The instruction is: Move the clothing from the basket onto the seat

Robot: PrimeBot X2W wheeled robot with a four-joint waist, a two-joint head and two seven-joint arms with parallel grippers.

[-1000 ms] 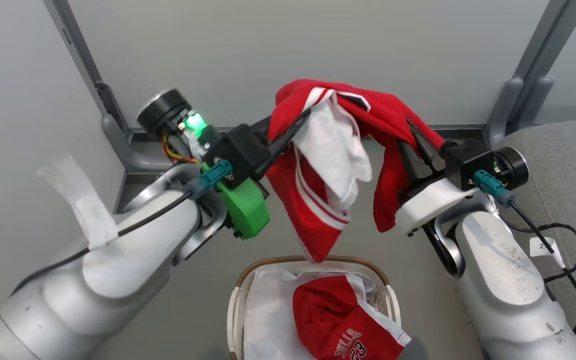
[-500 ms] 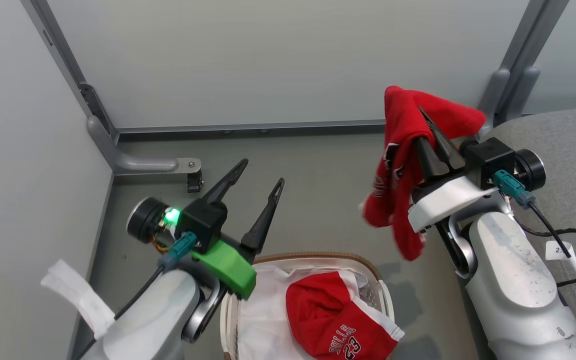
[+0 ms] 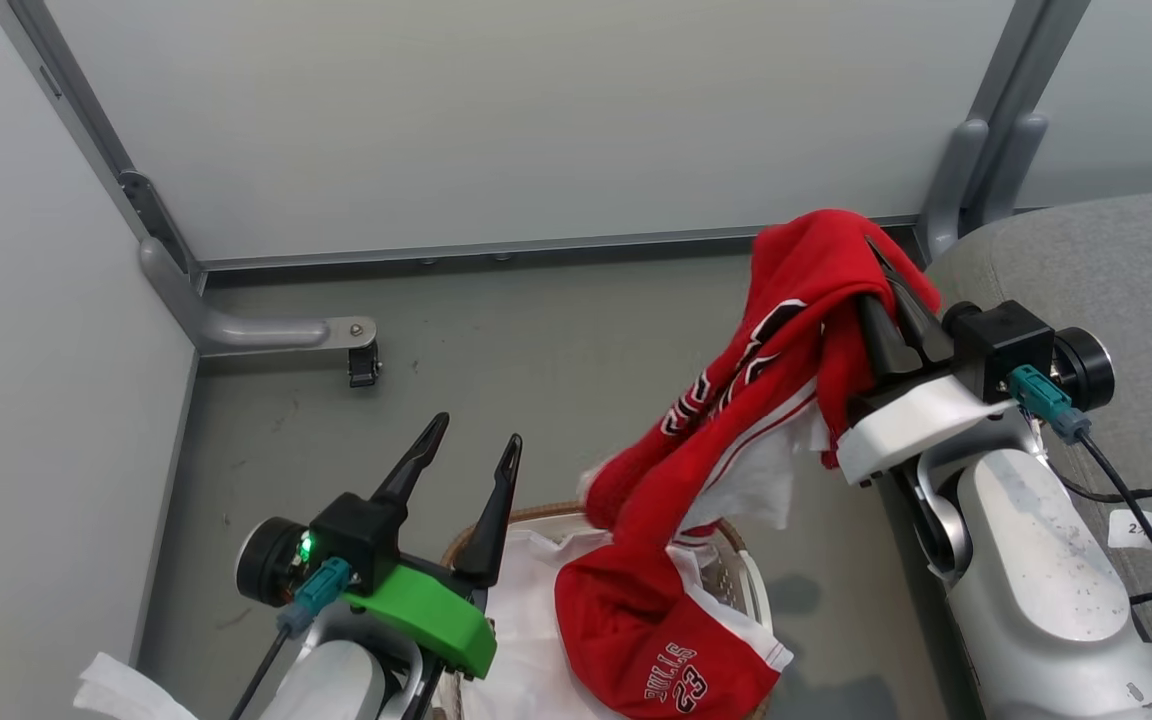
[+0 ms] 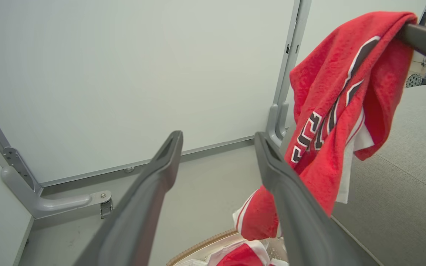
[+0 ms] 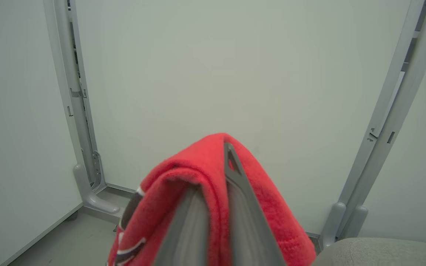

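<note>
Over the basket (image 3: 521, 514), change since a second ago: the left gripper (image 3: 476, 431) let go of the clothing (image 3: 736, 400). It was pinched on one end of the red garment, with the right gripper (image 3: 883, 272) on the other. Now the right gripper alone carries it. Camera shifted too, so ignore the frame drift.

Left claw: fingers wide apart, nothing between them, confirmed in the left wrist view. The arm has dropped low, just left of the basket, fingers pointing up and away from it.

Right claw: fingers together, clamped on the top fold of the red garment. The arm is raised up and right of the basket, next to the seat (image 3: 1116, 260). The fabric hangs from it in a long diagonal, its lower end right above the basket's far rim; can't tell if it touches.

A second red piece with the 23 (image 3: 658, 640) lies inside the basket on the white liner (image 3: 521, 600).

Judgement: handoff to one arm is done, the carry to the seat comes next, and one piece remains to fetch.
</note>
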